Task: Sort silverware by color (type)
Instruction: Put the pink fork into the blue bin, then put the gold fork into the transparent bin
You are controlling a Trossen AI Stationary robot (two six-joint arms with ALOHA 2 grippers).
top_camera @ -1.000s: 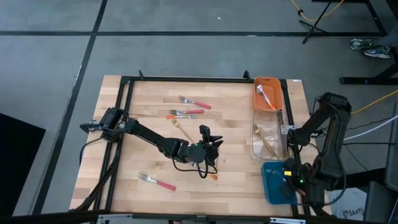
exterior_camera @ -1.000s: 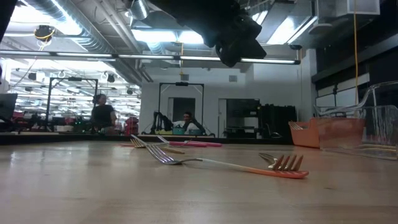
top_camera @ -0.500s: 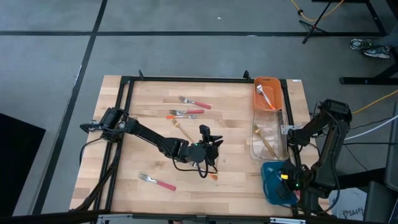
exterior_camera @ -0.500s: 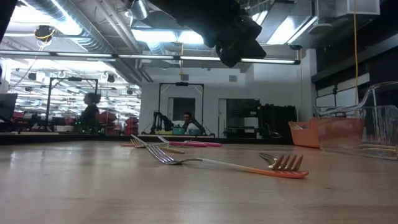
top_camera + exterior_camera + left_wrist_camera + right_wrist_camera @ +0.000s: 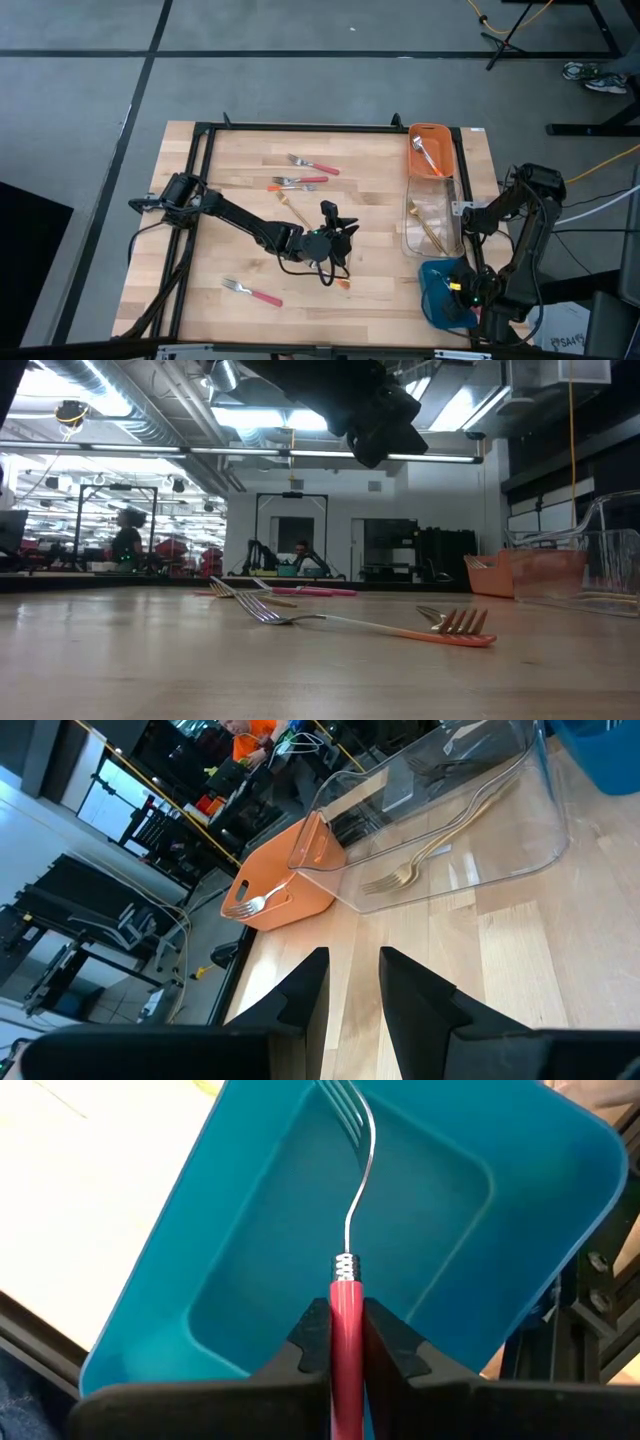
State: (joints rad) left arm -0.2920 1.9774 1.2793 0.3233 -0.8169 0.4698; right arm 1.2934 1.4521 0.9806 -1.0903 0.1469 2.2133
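Observation:
My right gripper (image 5: 347, 1342) points down over the blue bin (image 5: 190, 1230) at the table's near right corner (image 5: 436, 296), shut on a fork with a pink-red handle (image 5: 346, 1305). My left gripper (image 5: 350, 988) hovers open over the table's middle (image 5: 335, 222), nothing between its fingers. Loose silverware lies flat on the wood: two pink-handled forks (image 5: 313, 165) (image 5: 298, 182), a gold one (image 5: 291, 205), a pink-handled one near the front (image 5: 254, 292), and an orange-handled piece (image 5: 341, 283). My right gripper pinches the fork's pink-red handle (image 5: 346, 1320) between its two fingers, close behind the silver collar. The fingers come from above and lie across the handle. The fork is held nearly level over the blue bin; whether its tines (image 5: 340, 1102) touch the bin, I cannot tell.
The orange bin (image 5: 430, 128) at the far right holds a silver fork (image 5: 248, 904). The clear bin (image 5: 410, 240) beside it holds gold forks (image 5: 420, 865). A black frame (image 5: 300, 127) edges the table. A person moves in the room beyond.
My right gripper has sunk a little toward the blue bin, carrying the pink-handled fork along. The left arm has kept still. In the room behind, a person has walked toward the left.

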